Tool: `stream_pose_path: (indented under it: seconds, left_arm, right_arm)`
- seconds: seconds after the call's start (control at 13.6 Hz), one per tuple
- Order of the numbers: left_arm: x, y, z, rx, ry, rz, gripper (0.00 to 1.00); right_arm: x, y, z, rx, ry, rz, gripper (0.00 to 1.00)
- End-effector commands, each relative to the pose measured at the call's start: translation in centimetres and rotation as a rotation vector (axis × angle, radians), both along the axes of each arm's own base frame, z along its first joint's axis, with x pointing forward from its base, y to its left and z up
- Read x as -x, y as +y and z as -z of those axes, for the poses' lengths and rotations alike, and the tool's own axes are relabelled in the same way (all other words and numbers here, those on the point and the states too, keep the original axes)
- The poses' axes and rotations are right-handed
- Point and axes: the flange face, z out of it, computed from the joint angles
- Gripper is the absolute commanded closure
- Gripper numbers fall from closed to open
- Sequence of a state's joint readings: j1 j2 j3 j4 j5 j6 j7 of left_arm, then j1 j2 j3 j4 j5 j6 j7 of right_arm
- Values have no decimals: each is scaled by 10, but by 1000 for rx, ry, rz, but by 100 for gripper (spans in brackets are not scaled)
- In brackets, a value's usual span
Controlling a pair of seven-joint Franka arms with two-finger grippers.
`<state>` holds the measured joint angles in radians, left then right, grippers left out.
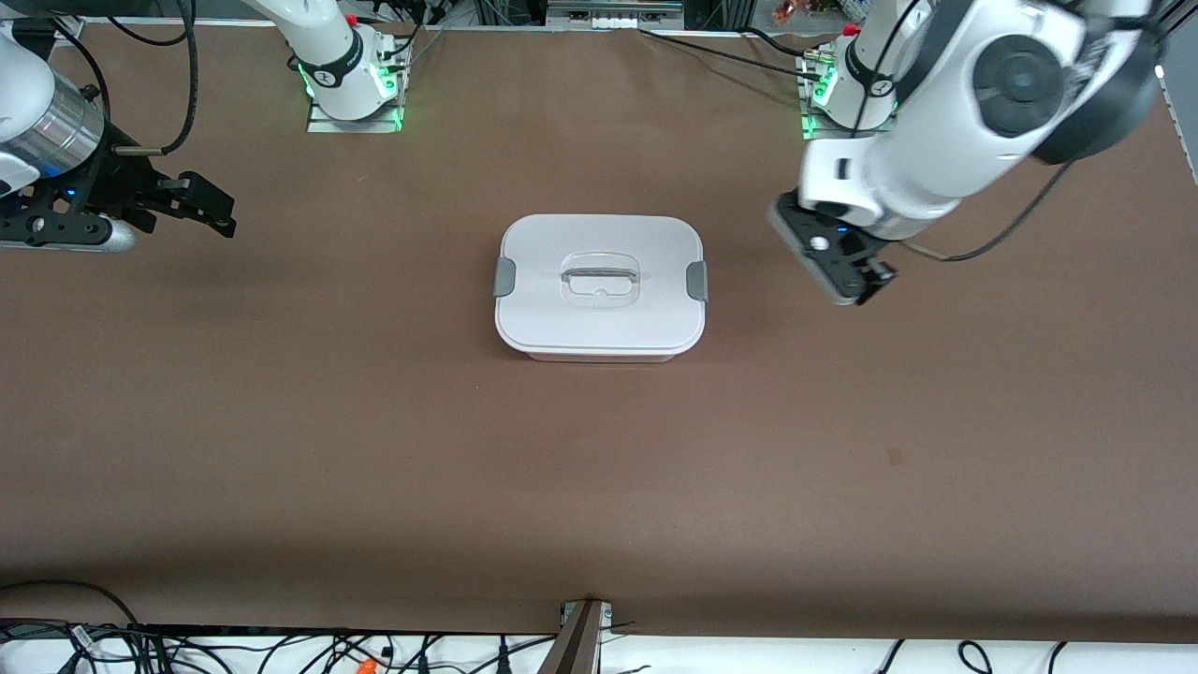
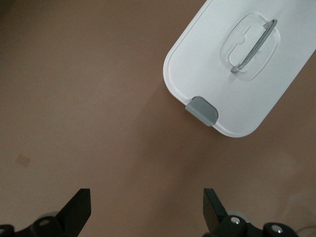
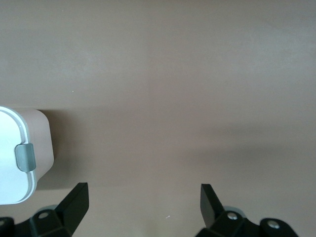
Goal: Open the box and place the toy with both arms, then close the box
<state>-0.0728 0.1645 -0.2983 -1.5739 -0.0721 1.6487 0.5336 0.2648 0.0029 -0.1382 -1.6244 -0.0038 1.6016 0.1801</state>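
A: So, where is the box [image 1: 599, 285] sitting?

B: Middle of the frame in the front view, flat on the brown table [image 1: 374, 449], about midway between the two arms' ends. Its white lid [image 1: 599, 271] is on, with a grey clip [image 1: 504, 277] at each short side and the handle [image 1: 600, 274] lying in its recess at the centre. A strip of the pale base shows under the lid's lower edge.

A: And the left gripper [image 1: 856, 281]?

B: At the right of the frame, over bare table beside the box at the left arm's end, clear of the clip there. Its jaws are spread wide with nothing between them; the left wrist view shows both fingertips [image 2: 79, 207] apart above the table, the box in that picture's upper right.

A: The right gripper [image 1: 201, 206]?

B: Upper left of the frame, well apart from the box, over the table at the right arm's end. Jaws also released and empty. Its wrist view catches one corner of the box at the left edge.

A: Any toy?

B: None shows in any view.
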Motion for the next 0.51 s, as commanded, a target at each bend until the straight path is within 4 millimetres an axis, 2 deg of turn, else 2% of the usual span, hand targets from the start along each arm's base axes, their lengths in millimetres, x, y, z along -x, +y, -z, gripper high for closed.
stream_pose_path:
  seconds: [0.0, 0.07, 0.29, 0.44]
  left_arm:
    - [-2, 36, -36, -69, 26, -105, 0]
    - [-2, 60, -46, -84, 14, -190, 0]
    - [-7, 118, -51, -109, 4, -395, 0]
    - [-6, 138, -59, -212, -45, -520, 0]
  right_arm:
    - [-1, -1, -6, -15, -4, 2, 0]
    - [-1, -1, -5, -13, -4, 2, 0]
    - [-2, 1, -6, -16, -13, -1, 0]
    - [-1, 1, -6, -15, -9, -1, 0]
